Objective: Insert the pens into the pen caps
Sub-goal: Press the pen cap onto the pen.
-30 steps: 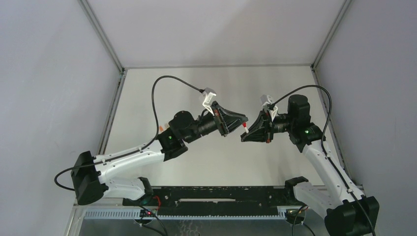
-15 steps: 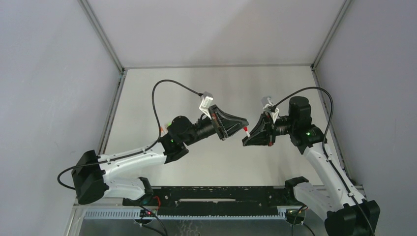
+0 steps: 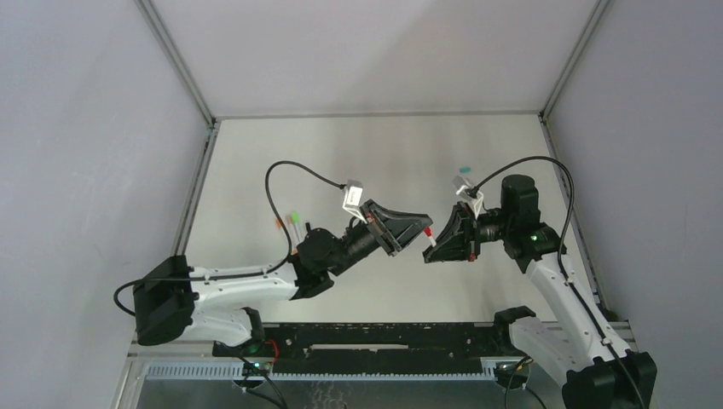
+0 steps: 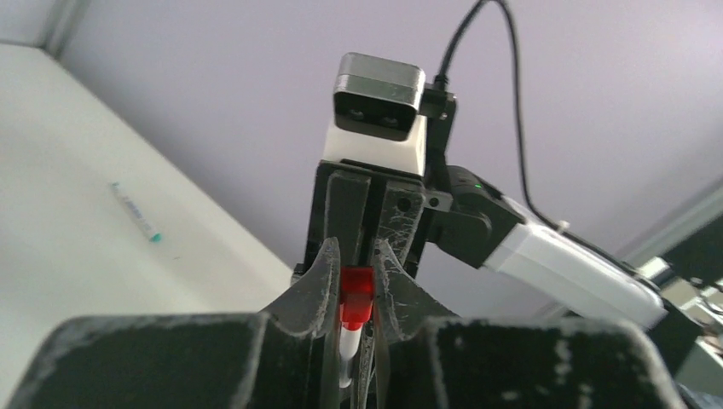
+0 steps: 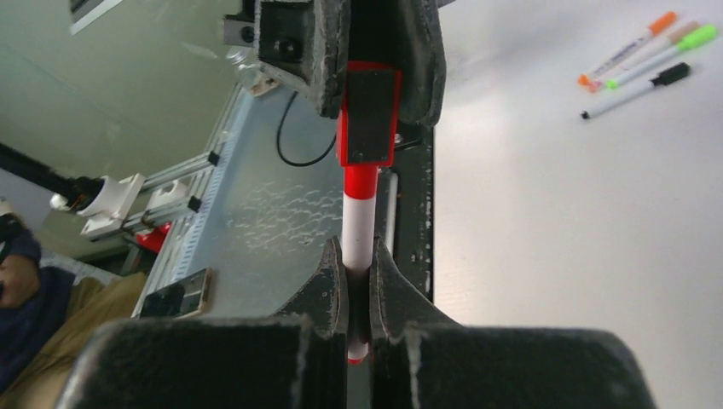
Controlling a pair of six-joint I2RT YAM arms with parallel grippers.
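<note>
Both arms had slid toward the bottom of the frame since a second ago, grippers staying nose to nose, and that uncovered the spare pens lying centre left. Left gripper was pinched narrow on the red cap, gripping its sides so the mouth faced right. Pen ran straight out of that mouth with its red collar butted against it, so I'd guess it was at least partly in, though I couldn't tell how deep. Right gripper was clamped nearly shut round the white barrel, lined up on the cap's axis for pushing. Teal pen lay upper right, not yet handled.
</note>
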